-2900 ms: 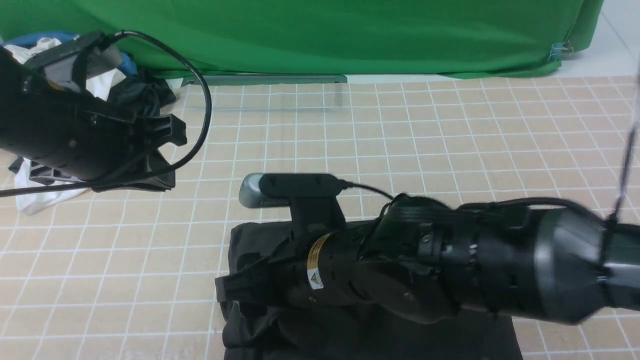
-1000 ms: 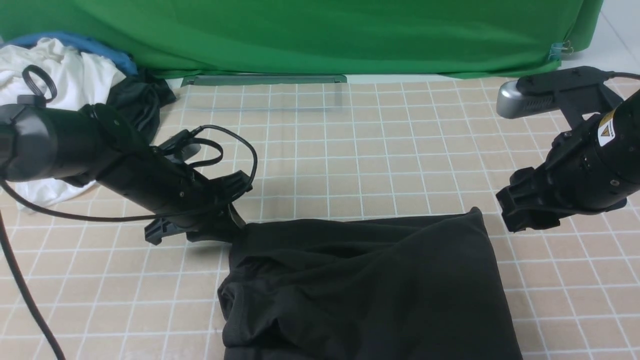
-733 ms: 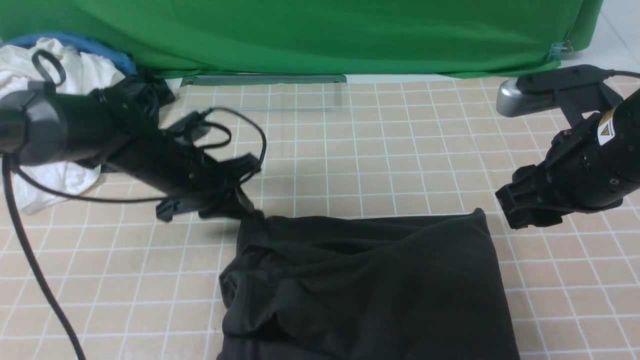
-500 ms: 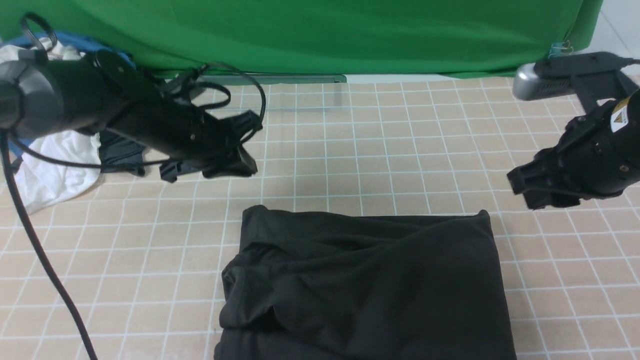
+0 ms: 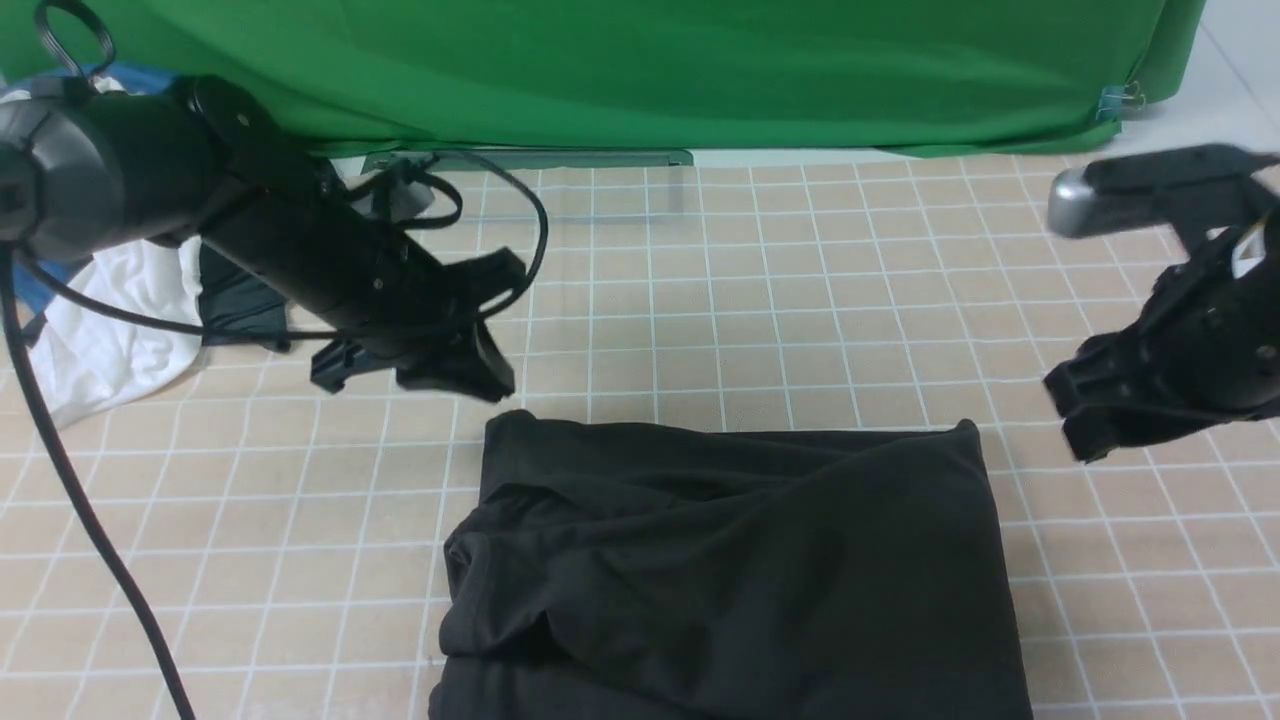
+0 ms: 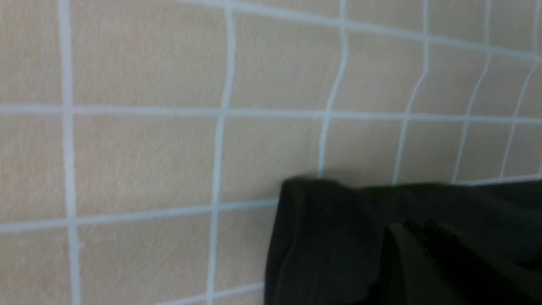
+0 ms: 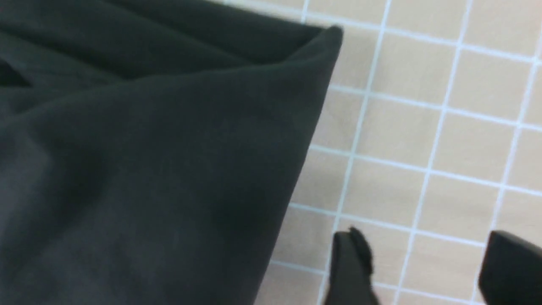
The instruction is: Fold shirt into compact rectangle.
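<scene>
Shirt [image 5: 740, 570] lies btwn left tool [image 5: 470, 365] & right tool [image 5: 1085, 415], seemingly untouched.

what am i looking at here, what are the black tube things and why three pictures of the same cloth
The black tubes are two robot arms. The wide picture comes from a camera between them, looking forward; the other two come from cameras on each wrist. On the checked table cover lies a folded black shirt. The left gripper hangs just beyond the shirt's far left corner, shut and holding nothing. The right gripper hangs off its far right corner; its wrist picture shows two fingers apart and empty. A pile of white, blue and dark clothes sits at far left before a green backdrop.
</scene>
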